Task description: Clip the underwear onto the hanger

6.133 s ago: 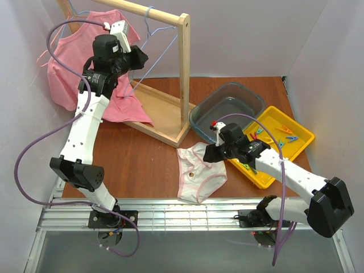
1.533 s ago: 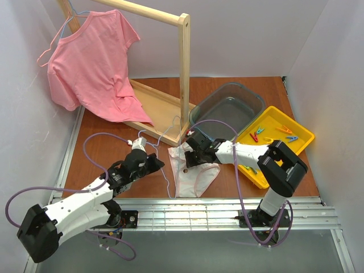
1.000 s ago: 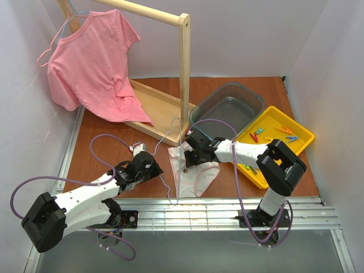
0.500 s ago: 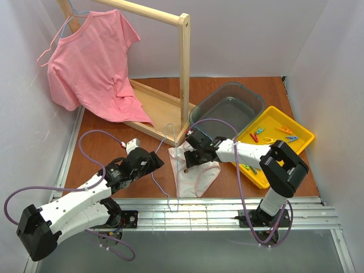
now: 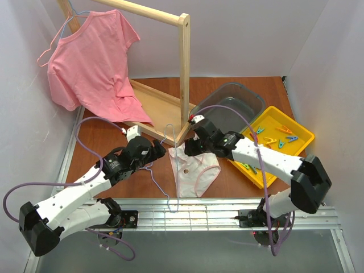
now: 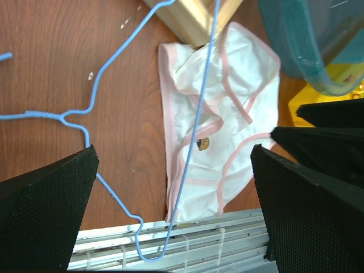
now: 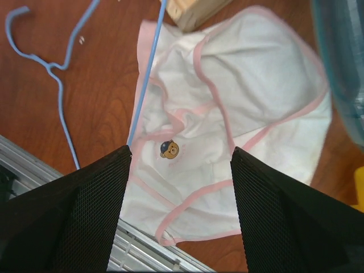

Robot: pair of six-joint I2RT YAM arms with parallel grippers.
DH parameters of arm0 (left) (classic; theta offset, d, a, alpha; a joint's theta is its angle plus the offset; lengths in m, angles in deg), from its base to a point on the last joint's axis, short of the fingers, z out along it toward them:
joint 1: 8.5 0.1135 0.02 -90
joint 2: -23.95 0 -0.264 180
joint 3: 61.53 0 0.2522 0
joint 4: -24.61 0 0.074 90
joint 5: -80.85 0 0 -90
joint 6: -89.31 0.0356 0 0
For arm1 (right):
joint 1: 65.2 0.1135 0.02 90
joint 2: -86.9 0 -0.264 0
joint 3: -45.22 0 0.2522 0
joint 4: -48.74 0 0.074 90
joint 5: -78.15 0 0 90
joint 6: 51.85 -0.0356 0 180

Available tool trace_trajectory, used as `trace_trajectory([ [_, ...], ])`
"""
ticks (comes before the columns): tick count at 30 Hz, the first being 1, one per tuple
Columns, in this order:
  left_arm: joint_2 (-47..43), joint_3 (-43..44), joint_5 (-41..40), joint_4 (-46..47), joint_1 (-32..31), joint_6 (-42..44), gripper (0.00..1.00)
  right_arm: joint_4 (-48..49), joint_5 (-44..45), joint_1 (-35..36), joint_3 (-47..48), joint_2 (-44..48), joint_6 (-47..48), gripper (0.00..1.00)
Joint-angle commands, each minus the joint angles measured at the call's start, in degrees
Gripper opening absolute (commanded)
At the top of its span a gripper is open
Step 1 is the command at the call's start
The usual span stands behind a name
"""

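Note:
The underwear [image 5: 194, 170], white with pink trim and a small bear print, lies flat on the table near the front edge. The light-blue wire hanger [image 5: 161, 187] lies on the table, its long bar crossing the underwear's left edge and its corner resting on the metal rail. My left gripper [image 5: 156, 152] hovers open just left of the underwear, holding nothing. My right gripper [image 5: 190, 149] hangs open above the underwear's top edge, also holding nothing. From the left wrist I see the hanger [image 6: 62, 116] and underwear [image 6: 222, 131] between the open fingers [image 6: 45, 216]. The right wrist view shows the underwear [image 7: 227, 131] and hanger [image 7: 52, 67] below.
A wooden rail stand [image 5: 183, 74] carries a pink T-shirt [image 5: 91, 62] at the back left. A grey-blue basin [image 5: 227, 111] sits right of the stand's post. A yellow tray [image 5: 303, 133] holds several clothespins. A metal rail [image 5: 216, 211] runs along the near edge.
My left gripper came down, opened and let go of the hanger, which now lies on the table. My right gripper opened wider and rose off the underwear, and its elbow swung right.

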Motion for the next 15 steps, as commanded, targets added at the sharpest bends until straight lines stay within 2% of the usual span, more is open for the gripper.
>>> trace_trajectory([
  [1, 0.3, 5.2, -2.3, -1.0, -0.2, 4.7, 0.98, -4.5, 6.6, -1.7, 3.4, 6.2, 1.7, 0.65],
  [3, 1.0, 7.2, -2.0, -0.7, -0.2, 5.7, 0.98, -8.1, 9.4, -4.2, 2.3, 10.1, 2.0, 0.65],
  [6, 2.5, 9.1, -0.6, 0.0, -0.1, 7.5, 0.98, -9.6, 10.3, -12.8, -2.9, 16.6, 3.8, 0.65],
  [9, 3.7, 10.4, 1.4, 2.0, -0.1, 9.1, 0.98, -9.9, 8.9, -25.6, -6.9, 22.0, 7.4, 0.65],
  [10, 4.0, 10.6, 1.5, 2.3, -0.1, 9.5, 0.98, -9.9, 8.7, -27.6, -7.6, 23.2, 8.2, 0.65],
  [15, 7.2, 11.4, 3.4, 3.9, -0.1, 11.6, 0.98, -8.7, 8.1, -34.8, -10.2, 19.7, 12.5, 0.63],
])
